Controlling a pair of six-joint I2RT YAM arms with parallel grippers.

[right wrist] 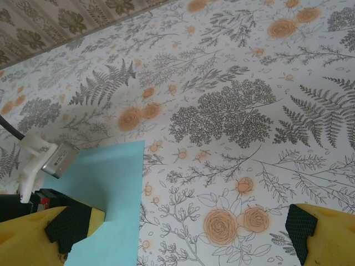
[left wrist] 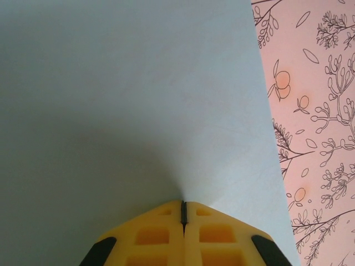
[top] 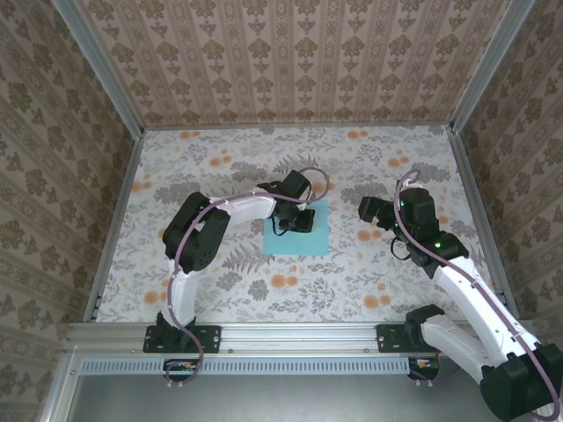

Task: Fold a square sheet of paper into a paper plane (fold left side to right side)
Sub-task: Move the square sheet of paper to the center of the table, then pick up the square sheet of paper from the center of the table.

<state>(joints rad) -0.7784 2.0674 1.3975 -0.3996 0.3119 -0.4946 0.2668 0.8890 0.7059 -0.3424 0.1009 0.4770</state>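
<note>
Floral table (top: 220, 167); your closed left gripper (left wrist: 183, 213) presses the square sheet of paper (top: 315, 239), likely pinning it; right gripper (right wrist: 191, 227) gapes empty beside it.

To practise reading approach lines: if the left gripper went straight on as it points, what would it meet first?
The square sheet of paper, right ahead of the shut left gripper; whether they touch is unclear.

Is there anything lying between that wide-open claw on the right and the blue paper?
Nothing visible does. Just bare floral table lies between the open right gripper and the square sheet of paper. The shut left gripper sits on the sheet, farther left.
</note>
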